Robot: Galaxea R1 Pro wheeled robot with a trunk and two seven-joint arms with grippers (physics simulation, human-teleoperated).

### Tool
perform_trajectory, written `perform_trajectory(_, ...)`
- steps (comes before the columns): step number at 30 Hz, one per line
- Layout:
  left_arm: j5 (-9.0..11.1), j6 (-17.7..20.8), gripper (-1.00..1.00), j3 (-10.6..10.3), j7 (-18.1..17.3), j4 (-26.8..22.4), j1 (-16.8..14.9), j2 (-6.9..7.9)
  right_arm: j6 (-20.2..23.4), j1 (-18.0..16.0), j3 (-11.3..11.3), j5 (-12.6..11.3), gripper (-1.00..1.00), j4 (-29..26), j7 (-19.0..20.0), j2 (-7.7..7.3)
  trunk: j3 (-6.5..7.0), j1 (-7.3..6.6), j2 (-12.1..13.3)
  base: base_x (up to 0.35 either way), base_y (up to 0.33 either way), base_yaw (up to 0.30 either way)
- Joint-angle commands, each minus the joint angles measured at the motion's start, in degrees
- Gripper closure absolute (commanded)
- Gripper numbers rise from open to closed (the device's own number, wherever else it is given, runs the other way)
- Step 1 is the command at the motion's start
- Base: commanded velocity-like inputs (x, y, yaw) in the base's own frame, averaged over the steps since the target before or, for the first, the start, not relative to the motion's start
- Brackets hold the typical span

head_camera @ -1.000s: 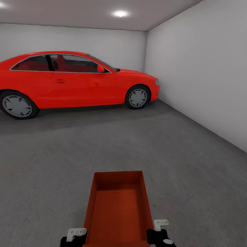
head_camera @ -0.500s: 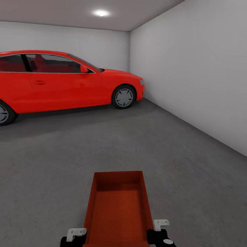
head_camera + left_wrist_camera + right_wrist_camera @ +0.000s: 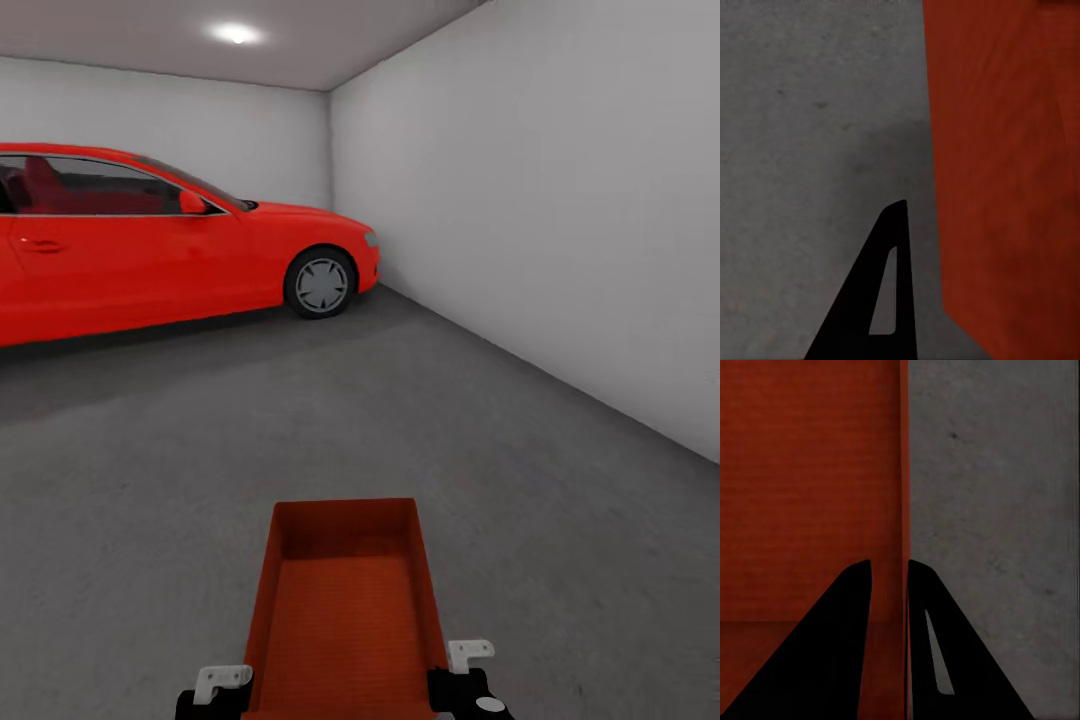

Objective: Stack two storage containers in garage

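One orange-red storage container (image 3: 345, 600) hangs low in front of me over the garage's dark grey concrete floor (image 3: 200, 450), open top up and ribbed bottom showing. My left gripper (image 3: 225, 685) sits at its left wall and my right gripper (image 3: 462, 670) at its right wall. In the right wrist view the right gripper (image 3: 889, 566) is shut on the container's thin wall (image 3: 903, 472), one finger on each side. In the left wrist view one dark finger (image 3: 881, 300) lies outside the container's outer wall (image 3: 1005, 150); the other finger is hidden behind that wall.
A red coupe car (image 3: 150, 240) stands at the far left, its nose towards the corner. The pale grey right wall (image 3: 550, 220) runs along the right side and the back wall (image 3: 230, 120) lies behind the car. A round ceiling light (image 3: 235, 33) glows above.
The whole picture has slid left, so the camera has turned to the right; more of the right wall shows and less of the car. Container and grippers keep their places in the picture.
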Motion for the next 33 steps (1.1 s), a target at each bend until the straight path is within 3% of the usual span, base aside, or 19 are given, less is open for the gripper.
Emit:
perform_trajectory(1,0.21,-0.16,1.0,0.52,0.04,0.02,-0.02,0.02,-0.17,-0.06,-0.17,0.1,1.0,0.03,-0.36,0.01,-0.04,-0.01,-0.02,0.0,0.0,-0.267)
perform_trajectory(33,0.21,-0.16,1.0,0.52,0.05,0.02,-0.02,0.02,-0.17,-0.06,-0.17,0.1,1.0,0.03,-0.37,0.01,-0.04,-0.01,-0.02,0.0,0.0,-0.267)
